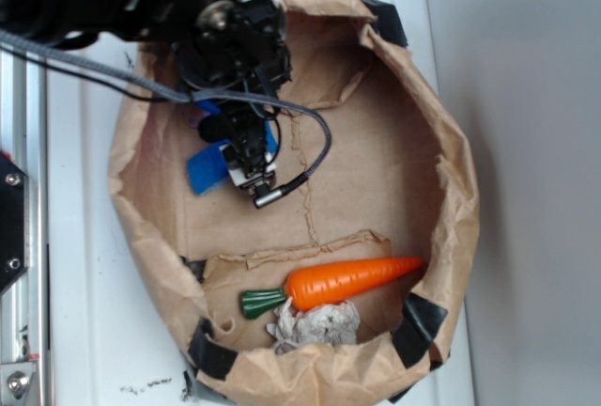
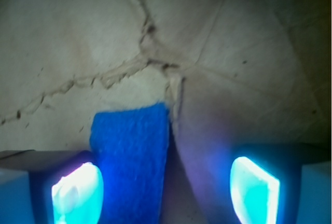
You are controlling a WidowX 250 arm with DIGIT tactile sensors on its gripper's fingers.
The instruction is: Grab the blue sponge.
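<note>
Two glowing pads (image 2: 78, 193) of the robot's hand (image 2: 166, 190) stand wide apart, gripping nothing, low over crumpled brown paper (image 2: 233, 53). The blue sponge (image 2: 132, 162) lies flat between them, just beside the left-of-frame pad. The approach looks nearly done; next, a slight centring, then closing. An orange toy carrot (image 1: 352, 279) lies well apart.

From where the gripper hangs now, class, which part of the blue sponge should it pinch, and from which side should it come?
Pinch the blue sponge across its narrow width, on the two long edges, coming straight down from above. It lies flat on the brown paper, thin, so only the edges offer purchase. The gripper is open, but the strip sits nearer one finger, so centring first seems wise.
</note>
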